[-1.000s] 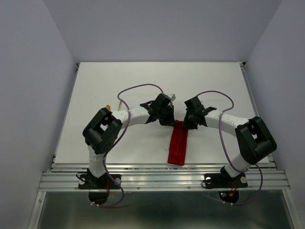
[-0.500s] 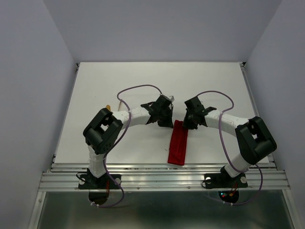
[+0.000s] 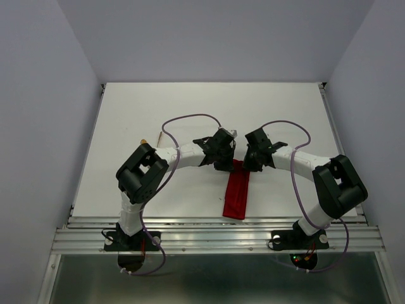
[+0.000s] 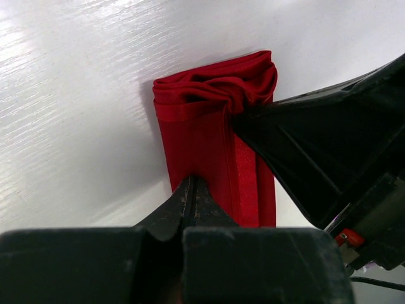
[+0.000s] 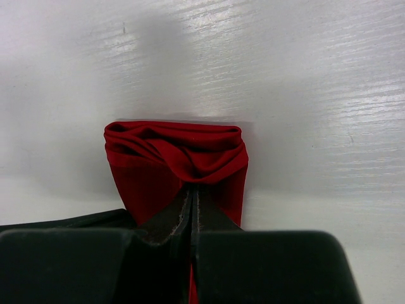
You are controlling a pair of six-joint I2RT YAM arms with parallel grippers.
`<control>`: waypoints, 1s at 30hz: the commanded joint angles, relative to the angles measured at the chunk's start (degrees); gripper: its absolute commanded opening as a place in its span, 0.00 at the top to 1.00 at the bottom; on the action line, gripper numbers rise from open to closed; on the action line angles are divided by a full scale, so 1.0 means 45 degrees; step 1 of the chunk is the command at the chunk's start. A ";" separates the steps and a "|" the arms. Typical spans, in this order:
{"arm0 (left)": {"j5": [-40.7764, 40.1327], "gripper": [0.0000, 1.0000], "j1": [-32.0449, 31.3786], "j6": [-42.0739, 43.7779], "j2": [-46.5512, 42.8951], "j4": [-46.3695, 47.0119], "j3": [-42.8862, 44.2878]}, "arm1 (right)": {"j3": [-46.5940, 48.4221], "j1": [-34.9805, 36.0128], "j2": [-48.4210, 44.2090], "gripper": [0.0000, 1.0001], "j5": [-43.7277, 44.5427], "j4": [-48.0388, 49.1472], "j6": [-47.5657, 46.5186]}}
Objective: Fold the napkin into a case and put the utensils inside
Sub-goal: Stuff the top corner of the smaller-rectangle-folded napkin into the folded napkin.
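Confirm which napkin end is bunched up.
The far end of the napkin, at the tips of the right gripper; its near end lies flat.

The far end of the case [image 3: 237, 190] sat hidden beneath the left gripper [image 3: 229, 166] and right gripper [image 3: 248, 167] overhead; in both wrist views its near length was cut off. Well left of it, a gold speck [image 3: 145, 141] was too small to identify.

My left claw [image 4: 192, 190] is closed, tips on the folded red napkin [image 4: 202, 136]; from 3 o'clock the right claw [image 4: 245, 125] pinches its bunched 12 o'clock end.
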 commanded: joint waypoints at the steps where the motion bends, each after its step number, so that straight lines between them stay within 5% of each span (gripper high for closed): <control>1: 0.0090 1.00 -0.0119 0.0157 -0.0010 0.0058 0.0609 | 0.0384 0.0124 -0.0467 0.99 0.0169 -0.0208 -0.0005; 30: 0.0832 1.00 -0.0177 0.0060 0.1573 0.0488 0.1293 | 0.0364 0.0124 -0.1033 0.99 -0.0221 -0.0130 -0.0181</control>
